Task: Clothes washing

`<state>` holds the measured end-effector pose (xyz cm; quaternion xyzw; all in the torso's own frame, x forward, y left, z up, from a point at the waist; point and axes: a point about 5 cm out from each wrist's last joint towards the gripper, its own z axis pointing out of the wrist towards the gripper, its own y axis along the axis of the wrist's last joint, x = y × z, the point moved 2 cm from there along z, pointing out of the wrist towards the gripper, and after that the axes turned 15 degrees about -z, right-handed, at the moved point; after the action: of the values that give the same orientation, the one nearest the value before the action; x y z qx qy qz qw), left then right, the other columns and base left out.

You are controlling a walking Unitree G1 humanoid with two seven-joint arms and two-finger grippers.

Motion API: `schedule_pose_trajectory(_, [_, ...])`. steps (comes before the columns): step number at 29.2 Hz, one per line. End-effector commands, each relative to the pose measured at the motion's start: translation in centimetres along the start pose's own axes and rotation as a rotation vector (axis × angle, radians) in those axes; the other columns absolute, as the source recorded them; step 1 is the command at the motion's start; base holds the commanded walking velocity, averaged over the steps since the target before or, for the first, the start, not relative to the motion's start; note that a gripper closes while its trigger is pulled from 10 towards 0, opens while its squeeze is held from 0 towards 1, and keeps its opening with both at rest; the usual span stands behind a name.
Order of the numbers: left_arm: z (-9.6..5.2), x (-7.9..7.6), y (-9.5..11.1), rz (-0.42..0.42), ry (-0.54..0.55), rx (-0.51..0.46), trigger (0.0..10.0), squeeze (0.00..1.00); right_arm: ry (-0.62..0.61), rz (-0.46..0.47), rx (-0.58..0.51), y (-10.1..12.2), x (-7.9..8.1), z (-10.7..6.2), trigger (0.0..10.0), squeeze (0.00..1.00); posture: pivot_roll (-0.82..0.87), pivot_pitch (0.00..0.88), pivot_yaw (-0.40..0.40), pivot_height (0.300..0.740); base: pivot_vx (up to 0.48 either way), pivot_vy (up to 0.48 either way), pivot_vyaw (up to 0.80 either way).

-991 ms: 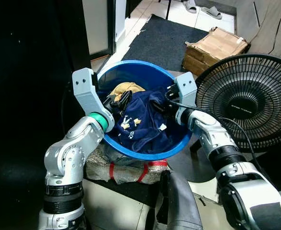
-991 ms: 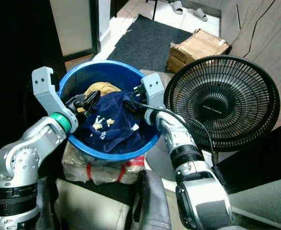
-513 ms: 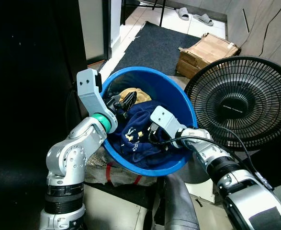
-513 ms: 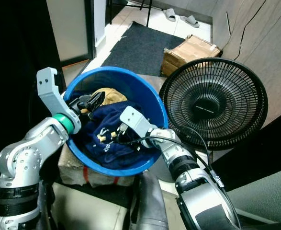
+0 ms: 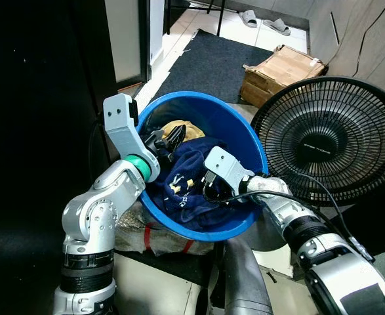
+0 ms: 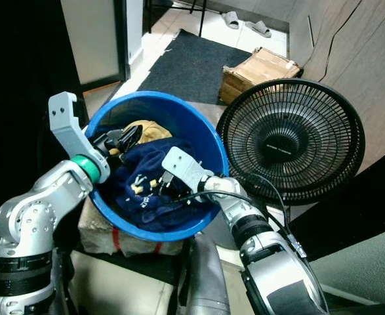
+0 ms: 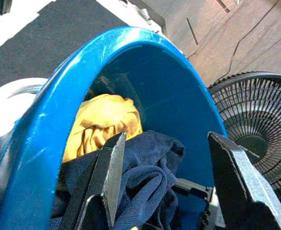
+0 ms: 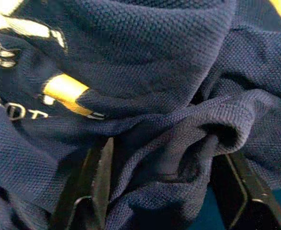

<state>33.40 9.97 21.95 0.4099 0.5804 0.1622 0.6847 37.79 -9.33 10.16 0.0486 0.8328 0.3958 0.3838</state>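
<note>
A deep black shadow filled the far left, and beside it a pale door panel (image 5: 121, 36) stood at the edge of a white tiled floor (image 5: 179, 39). The left hand (image 5: 168, 139) reached over the near-left rim of the round blue plastic basin (image 5: 244, 141), its two black fingers (image 7: 109, 179) spread wide and closed on nothing, hanging just above the laundry inside the rim. In the basin lay a crumpled mustard-yellow cloth (image 5: 179, 126) toward the far side and a navy blue knit shirt with pale yellow lettering (image 5: 185, 187) heaped across the middle and near side. The basin sat tilted on a grey bundle tied with red straps (image 5: 154, 230), its near rim lower than its far one. The right hand (image 5: 210, 189) was down inside the basin from the right, fingers apart and pressed into the navy shirt, a fold of the knit bunched between them in the right wrist view (image 8: 178, 158). Beyond the basin a dark grey floor mat (image 5: 218, 62) left open floor, bordered on the right by a battered brown cardboard box (image 5: 281, 72). A round black wire-grille fan (image 5: 330, 141) stood just beside the basin's right rim, crowding the right arm, with a grey wall (image 5: 366, 39) behind it.
</note>
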Motion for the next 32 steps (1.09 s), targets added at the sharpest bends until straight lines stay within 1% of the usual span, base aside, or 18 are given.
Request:
schedule_pose_trajectory(1, [-0.3,1.1,-0.1,0.000,0.052,0.000,10.0,0.00,0.100,0.101,0.069,-2.6,4.0,0.0,0.0,0.00,0.10,0.170,-0.070,0.371,0.000,0.000,0.00])
schedule_pose_trajectory(6, [-0.3,1.1,-0.1,-0.001,0.051,0.002,10.0,0.00,0.133,0.150,0.029,-2.3,4.4,0.0,0.0,0.00,0.10,0.169,-0.070,0.371,0.000,0.000,0.00])
schedule_pose_trajectory(12, [-0.3,1.1,-0.1,-0.001,0.050,0.002,10.0,0.00,0.137,0.169,0.013,-2.2,4.3,0.0,0.0,0.00,0.10,0.166,-0.070,0.371,0.000,0.000,0.00])
schedule_pose_trajectory(14, [-0.3,1.1,-0.2,-0.001,0.050,0.003,10.0,0.00,0.116,0.211,-0.014,-1.9,3.8,0.0,0.0,0.00,0.10,0.159,-0.070,0.371,0.000,0.000,0.00])
schedule_pose_trajectory(15, [-0.3,1.1,-0.2,-0.001,0.050,0.003,10.0,0.00,0.116,0.211,-0.014,-1.9,3.8,0.0,0.0,0.00,0.10,0.159,-0.070,0.371,0.000,0.000,0.00])
schedule_pose_trajectory(17, [-0.2,1.1,-0.2,-0.001,0.049,0.003,10.0,0.00,0.092,0.248,-0.040,-1.7,3.2,-0.1,0.0,0.00,0.10,0.158,-0.070,0.371,0.000,0.000,0.00])
schedule_pose_trajectory(20, [-0.2,1.1,-0.2,-0.001,0.049,0.003,10.0,0.00,0.082,0.261,-0.050,-1.6,3.0,-0.1,0.0,0.00,0.10,0.158,-0.070,0.371,0.000,0.000,0.00])
schedule_pose_trajectory(22, [-0.2,1.1,-0.2,-0.001,0.048,0.003,10.0,0.00,0.046,0.296,-0.077,-1.3,2.2,-0.2,0.0,0.00,0.09,0.154,-0.071,0.371,0.000,0.000,0.00])
schedule_pose_trajectory(23, [-0.2,1.1,-0.2,-0.001,0.048,0.003,10.0,0.00,0.046,0.296,-0.077,-1.3,2.2,-0.2,0.0,0.00,0.09,0.154,-0.071,0.371,0.000,0.000,0.00])
schedule_pose_trajectory(25, [-0.2,1.1,-0.2,-0.002,0.047,0.003,10.0,0.00,-0.013,0.337,-0.124,-0.6,0.8,-0.3,0.0,0.00,0.09,0.151,-0.070,0.371,0.000,0.000,0.00])
schedule_pose_trajectory(27, [-0.2,1.1,-0.2,-0.002,0.047,0.003,10.0,0.00,-0.013,0.337,-0.124,-0.6,0.8,-0.3,0.0,0.00,0.09,0.151,-0.070,0.371,0.000,0.000,0.00])
schedule_pose_trajectory(28, [-0.2,1.1,-0.2,-0.002,0.047,0.003,10.0,0.00,-0.053,0.360,-0.167,0.1,-0.3,-0.4,0.0,0.00,0.09,0.149,-0.070,0.371,0.000,0.000,0.00])
schedule_pose_trajectory(30, [-0.2,1.1,-0.2,-0.002,0.047,0.003,10.0,0.00,-0.053,0.360,-0.167,0.1,-0.3,-0.4,0.0,0.00,0.09,0.149,-0.070,0.371,0.000,0.000,0.00])
schedule_pose_trajectory(31, [-0.2,1.1,-0.2,-0.002,0.046,0.004,10.0,0.00,-0.111,0.386,-0.241,1.4,-2.0,-0.7,0.0,0.00,0.09,0.148,-0.069,0.371,0.000,0.000,0.00])
schedule_pose_trajectory(32, [-0.2,1.1,-0.2,-0.002,0.046,0.004,10.0,0.00,-0.111,0.386,-0.241,1.4,-2.0,-0.7,0.0,0.00,0.09,0.148,-0.069,0.371,0.000,0.000,0.00])
